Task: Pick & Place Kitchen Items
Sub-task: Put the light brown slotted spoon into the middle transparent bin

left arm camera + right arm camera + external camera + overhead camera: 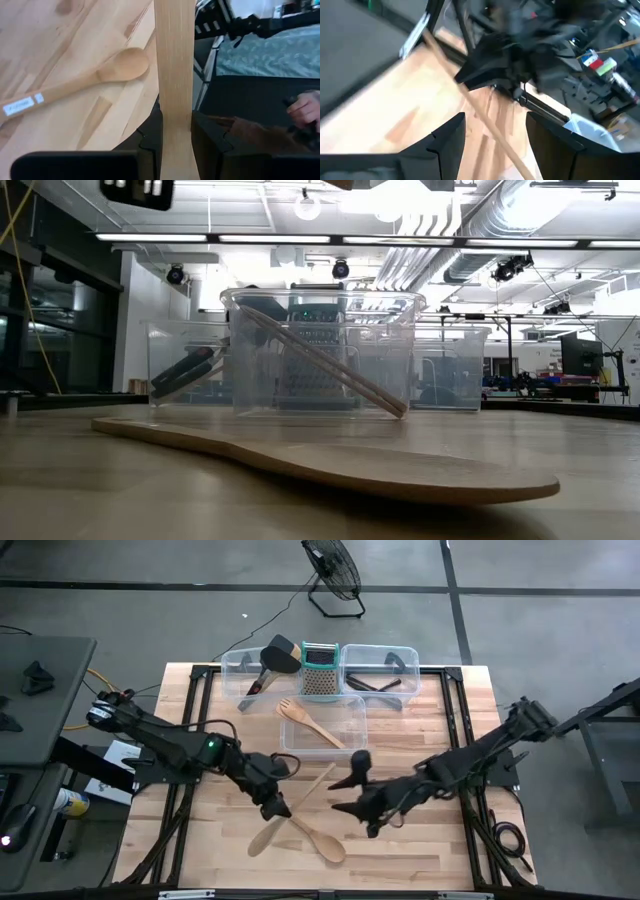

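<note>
A light wooden spatula is held slantwise well above the table's middle, with its broad end toward the near edge. My left gripper is shut on it. A wooden spoon lies on the table below it, also seen as the spoon in the left wrist view. My right gripper is open at the spatula's thin far end. Its fingers stand to the right of the thin handle without touching it. My left gripper pinches the spatula's flat handle between its two fingers, about midway along it. The fingers come slanting down from the table's left and lie across the handle. The broad end is up in the air, well above the table.
Three clear bins stand at the far side: one with black turners, one with black tools, one with wooden utensils. The teal-topped grater stands among them. A person's hand shows beyond the near edge.
</note>
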`<action>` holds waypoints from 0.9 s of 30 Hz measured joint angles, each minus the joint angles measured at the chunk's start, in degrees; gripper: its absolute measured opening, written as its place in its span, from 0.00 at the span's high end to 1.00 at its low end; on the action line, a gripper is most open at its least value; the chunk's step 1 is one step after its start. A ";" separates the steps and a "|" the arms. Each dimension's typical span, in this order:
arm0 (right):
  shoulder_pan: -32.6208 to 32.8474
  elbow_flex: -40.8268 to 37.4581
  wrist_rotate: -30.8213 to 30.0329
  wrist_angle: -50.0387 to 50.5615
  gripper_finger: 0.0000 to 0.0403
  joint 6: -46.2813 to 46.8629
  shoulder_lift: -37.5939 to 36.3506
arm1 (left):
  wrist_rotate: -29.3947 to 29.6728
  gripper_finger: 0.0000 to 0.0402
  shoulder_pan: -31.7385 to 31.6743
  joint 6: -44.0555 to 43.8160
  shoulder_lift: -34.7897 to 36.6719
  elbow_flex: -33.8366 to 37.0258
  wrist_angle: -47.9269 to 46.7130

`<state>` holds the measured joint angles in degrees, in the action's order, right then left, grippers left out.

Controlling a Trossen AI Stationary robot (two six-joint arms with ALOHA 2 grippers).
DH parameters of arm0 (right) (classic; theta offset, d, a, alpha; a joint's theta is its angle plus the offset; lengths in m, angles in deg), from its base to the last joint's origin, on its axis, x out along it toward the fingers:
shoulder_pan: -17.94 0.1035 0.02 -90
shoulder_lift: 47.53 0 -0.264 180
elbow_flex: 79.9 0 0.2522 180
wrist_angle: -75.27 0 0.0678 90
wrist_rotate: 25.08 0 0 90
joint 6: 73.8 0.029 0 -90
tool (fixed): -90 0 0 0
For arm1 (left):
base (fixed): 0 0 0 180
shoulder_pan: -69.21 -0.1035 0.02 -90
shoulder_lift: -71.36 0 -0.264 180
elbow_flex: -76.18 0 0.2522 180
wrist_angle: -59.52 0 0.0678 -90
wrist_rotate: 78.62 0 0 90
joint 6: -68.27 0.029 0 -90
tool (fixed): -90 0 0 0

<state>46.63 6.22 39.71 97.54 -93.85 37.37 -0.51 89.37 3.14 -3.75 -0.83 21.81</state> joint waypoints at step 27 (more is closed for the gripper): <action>-6.04 5.92 -0.50 -0.65 0.64 -8.26 14.98 | -1.33 0.81 -0.28 0.43 0.00 0.00 0.01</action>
<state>40.59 12.14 39.21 96.89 -102.11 52.35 -1.84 89.09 3.57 -3.75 -0.83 21.81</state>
